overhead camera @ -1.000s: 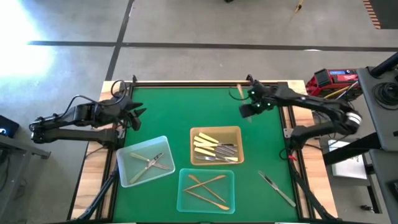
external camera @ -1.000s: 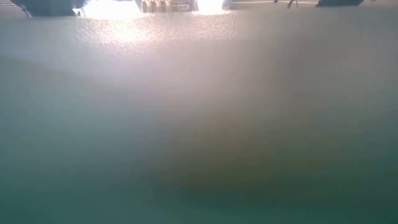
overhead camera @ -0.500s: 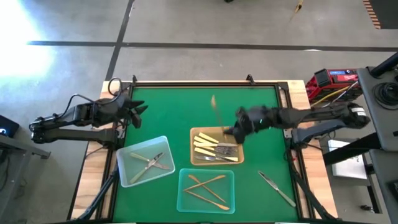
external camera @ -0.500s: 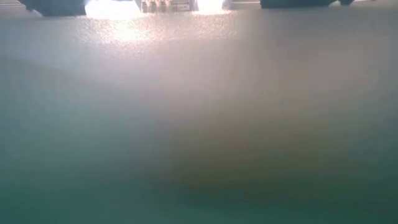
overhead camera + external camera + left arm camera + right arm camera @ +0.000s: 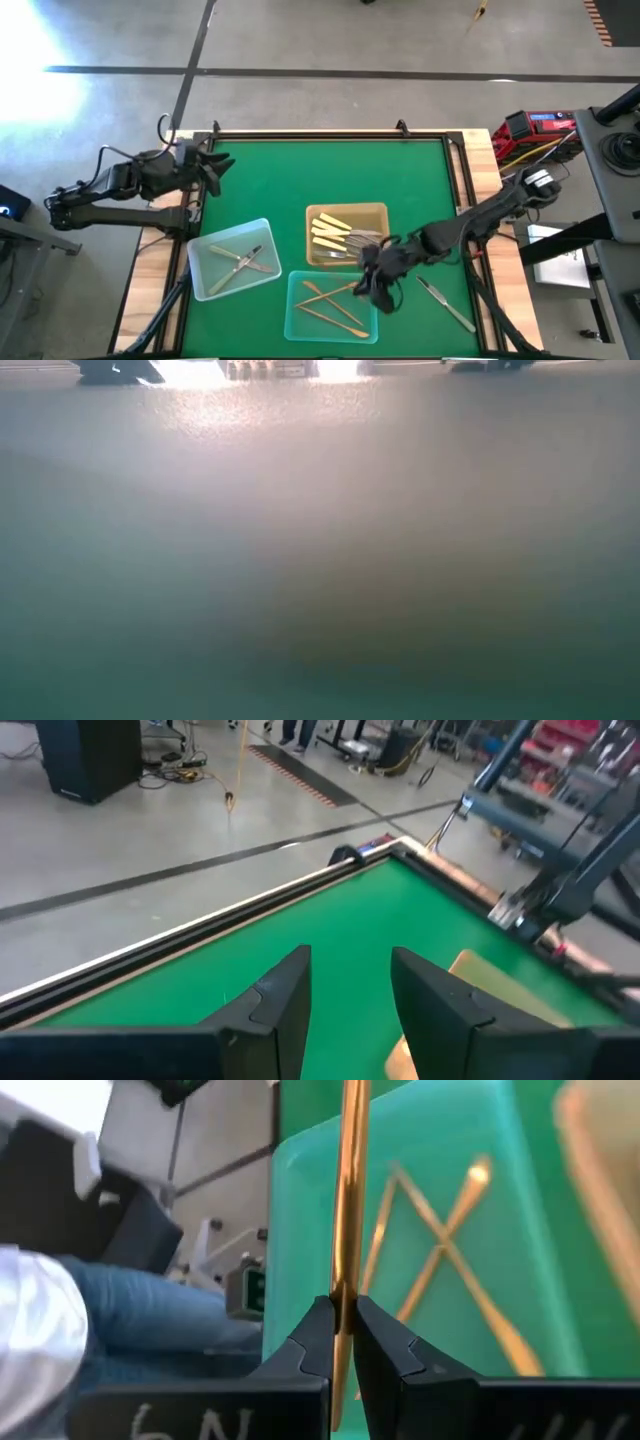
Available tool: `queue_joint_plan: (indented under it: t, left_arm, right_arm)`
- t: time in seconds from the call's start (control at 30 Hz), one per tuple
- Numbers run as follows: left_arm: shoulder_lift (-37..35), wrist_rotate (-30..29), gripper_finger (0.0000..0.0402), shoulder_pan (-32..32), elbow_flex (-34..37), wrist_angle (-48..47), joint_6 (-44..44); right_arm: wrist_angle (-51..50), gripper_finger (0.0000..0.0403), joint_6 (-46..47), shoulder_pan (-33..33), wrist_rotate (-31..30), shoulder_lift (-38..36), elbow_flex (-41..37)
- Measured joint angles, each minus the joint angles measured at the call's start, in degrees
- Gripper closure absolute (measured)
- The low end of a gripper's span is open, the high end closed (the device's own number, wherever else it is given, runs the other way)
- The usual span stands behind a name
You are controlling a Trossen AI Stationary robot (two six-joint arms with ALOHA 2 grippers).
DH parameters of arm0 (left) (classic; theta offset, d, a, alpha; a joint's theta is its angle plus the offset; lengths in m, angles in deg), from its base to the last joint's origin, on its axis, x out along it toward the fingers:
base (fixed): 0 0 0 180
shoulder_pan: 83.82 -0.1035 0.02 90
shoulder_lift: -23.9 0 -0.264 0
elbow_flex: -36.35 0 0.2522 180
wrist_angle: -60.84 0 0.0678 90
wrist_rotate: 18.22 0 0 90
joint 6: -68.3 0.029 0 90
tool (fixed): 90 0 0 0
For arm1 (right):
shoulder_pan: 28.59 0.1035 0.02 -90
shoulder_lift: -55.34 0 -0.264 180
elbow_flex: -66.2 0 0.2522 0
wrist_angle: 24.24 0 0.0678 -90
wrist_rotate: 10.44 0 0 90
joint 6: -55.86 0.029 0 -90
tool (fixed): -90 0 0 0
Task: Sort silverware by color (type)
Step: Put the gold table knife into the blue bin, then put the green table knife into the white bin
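My right gripper (image 5: 377,284) hovers over the near translucent tray (image 5: 300,325), shut on a slim gold piece (image 5: 352,1180). That tray holds several gold pieces (image 5: 332,303), crossed in the right wrist view (image 5: 440,1230). A tan tray (image 5: 380,212) holds cream-handled pieces (image 5: 332,233) with silver ends. The left translucent tray (image 5: 205,285) holds silver pieces (image 5: 245,260). One silver piece (image 5: 445,303) lies flat on the green mat at the near right. My left gripper (image 5: 217,165) waits open at the far left edge (image 5: 345,1005). My right gripper pinches the gold piece between its two fingers (image 5: 318,1335), on the shaft (image 5: 347,1275) some way from one end. The fingers lie across the shaft. The piece is lifted clear over the near tray, and its long part sticks out beyond the fingertips.
The green mat (image 5: 300,175) has a raised frame (image 5: 330,134) on all sides. Beyond the near edge, the right wrist view shows a person's legs in jeans (image 5: 130,1315). The low view shows only haze.
My right gripper has carried the gold piece from the far right part of the mat toward the near edge and to the left, passing over the tan tray, and now hangs over the near tray. My left arm has drawn back slightly toward the far left corner.
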Motion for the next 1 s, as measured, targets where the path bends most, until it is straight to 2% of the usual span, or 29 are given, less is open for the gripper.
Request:
queue_joint_plan:
  t: [0.13,0.37,0.47,0.67,0.83,1.0]
  left_arm:
    - [0.00,0.12,0.0279,0.00,-1.77,-0.08,-1.35]
    - [0.07,0.48,0.0279,0.00,-4.53,-0.18,-0.93]
    - [-0.04,0.53,0.0279,0.00,-5.28,-0.32,-0.91]
    - [-0.33,3.73,0.0279,0.00,-6.80,-2.80,-0.21]
    - [-0.64,7.58,0.0279,0.00,-7.96,-6.82,0.66]
    - [-1.61,7.76,0.0279,0.00,-8.94,-12.23,0.64]
  right_arm:
    - [-1.60,0.0391,-3.42,1.94,0.42,3.87,4.78]
    - [-13.10,0.0390,-9.02,2.24,3.42,12.24,11.26]
    - [-15.46,0.0390,-9.42,2.24,5.00,16.22,13.36]
    - [-22.98,0.0389,-9.35,2.24,4.46,22.09,20.64]
    - [-28.88,0.0355,-7.69,2.22,3.07,24.14,26.15]
    - [-34.59,0.0304,-2.94,2.25,3.73,23.26,28.10]
